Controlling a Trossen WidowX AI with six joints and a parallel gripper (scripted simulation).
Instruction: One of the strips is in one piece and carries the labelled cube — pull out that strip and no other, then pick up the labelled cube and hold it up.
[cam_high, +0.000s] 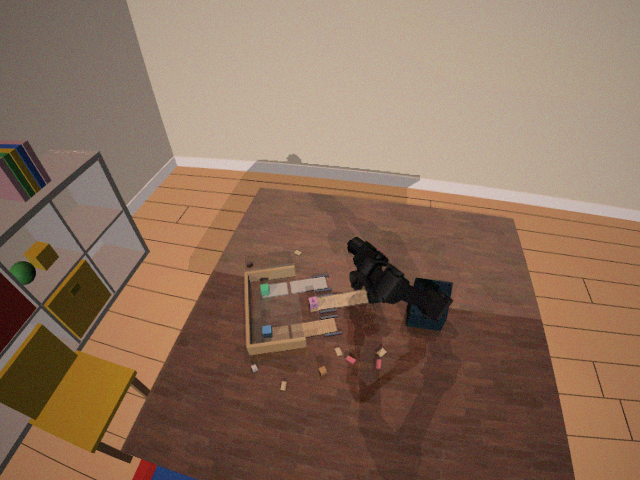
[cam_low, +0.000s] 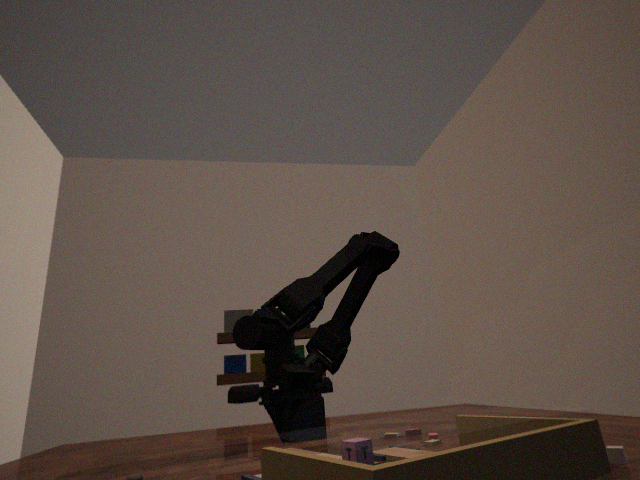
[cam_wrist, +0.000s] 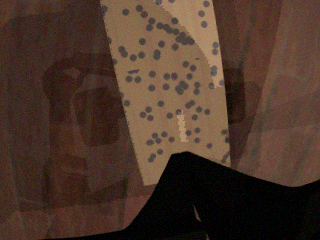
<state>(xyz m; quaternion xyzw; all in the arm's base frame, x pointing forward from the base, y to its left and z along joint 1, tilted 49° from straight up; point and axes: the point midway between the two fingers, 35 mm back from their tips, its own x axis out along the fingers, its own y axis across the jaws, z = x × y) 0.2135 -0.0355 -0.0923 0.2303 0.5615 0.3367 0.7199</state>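
The pink cube (cam_high: 313, 302) (cam_low: 357, 450), marked T, stands on the inner end of the one-piece middle strip (cam_high: 341, 300) (cam_wrist: 165, 95), just outside the box's open side. The upper strip (cam_high: 309, 285) shows a break and has a green cube (cam_high: 264, 289) at its inner end. The lower strip (cam_high: 319, 328) is also in two pieces, with a blue cube (cam_high: 266, 331) inside the box (cam_high: 247, 312) (cam_low: 496, 454). My gripper (cam_wrist: 180, 160) is shut with nothing between its fingers, over the outer end of the middle strip. Its tips are hidden in the top view.
Dark rails (cam_high: 329, 316) flank the strips at the box's open side. Several small loose blocks lie in front, among them a red one (cam_high: 350, 359) and an orange one (cam_high: 323, 370). The arm's base (cam_high: 426, 322) stands to the right. The box has a clear cover.
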